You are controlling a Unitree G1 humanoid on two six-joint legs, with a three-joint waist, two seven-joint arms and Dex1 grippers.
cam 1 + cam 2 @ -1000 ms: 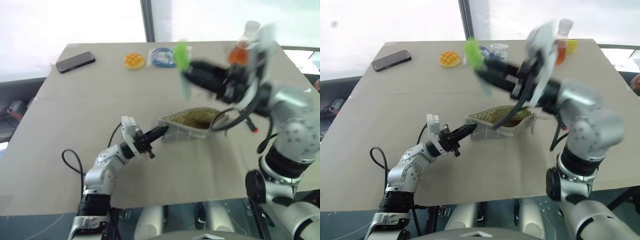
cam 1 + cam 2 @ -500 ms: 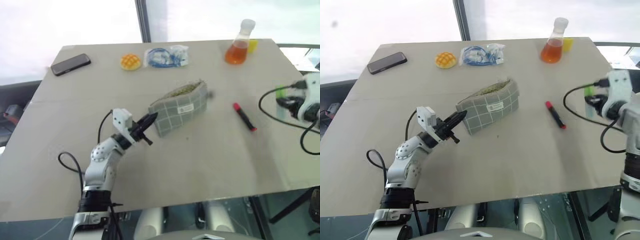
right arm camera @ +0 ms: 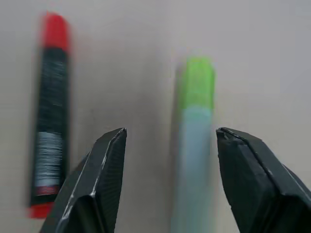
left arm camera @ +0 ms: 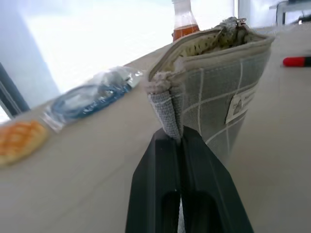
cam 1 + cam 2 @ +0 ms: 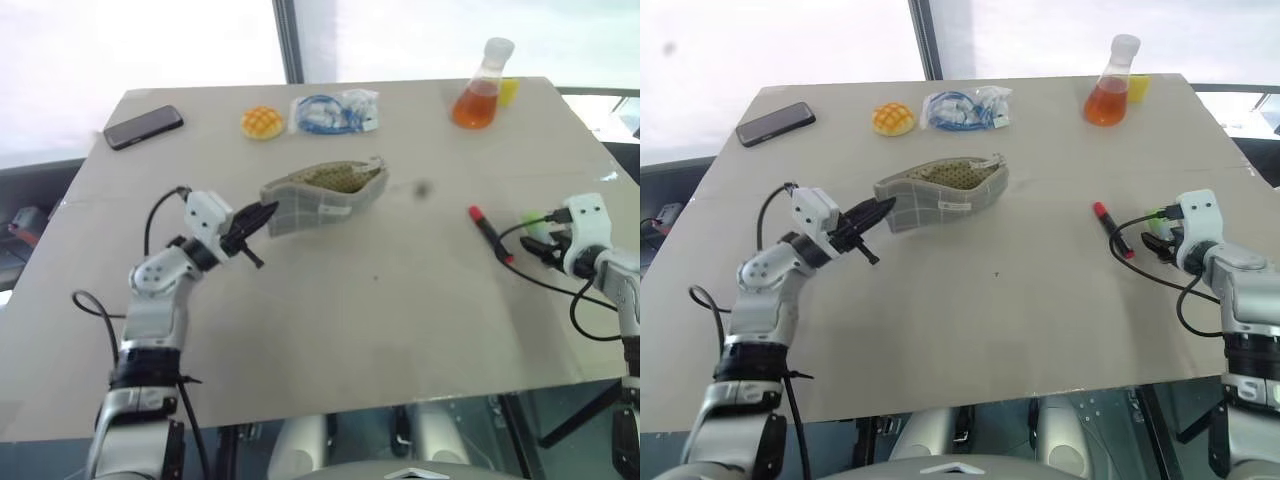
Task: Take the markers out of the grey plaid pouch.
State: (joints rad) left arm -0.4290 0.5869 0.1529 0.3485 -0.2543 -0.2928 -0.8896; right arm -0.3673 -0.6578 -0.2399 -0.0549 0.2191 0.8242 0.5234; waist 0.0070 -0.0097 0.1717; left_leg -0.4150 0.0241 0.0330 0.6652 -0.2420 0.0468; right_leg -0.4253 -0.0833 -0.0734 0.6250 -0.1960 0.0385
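Beige tabletop runs back toward bright windows, with both arms reaching over it. At the robot's left, the left gripper has its two black fingers pressed together on the near end seam of the grey plaid pouch, pinching that fabric edge; the pouch stretches away from the fingertips with its mouth gaping upward and the yellowish patterned lining showing. Beyond the pouch, farther from this gripper, lie a clear plastic bag with a blue cable, a round yellow bun-like object and a dark phone. At the robot's right, the right gripper hangs with its fingers spread, gripping nothing. The green marker lies on the table in the gap between those spread fingers, and the dark marker with a red end lies just beside it, outside one finger. A flask of orange liquid stands well beyond this gripper, near the far edge.
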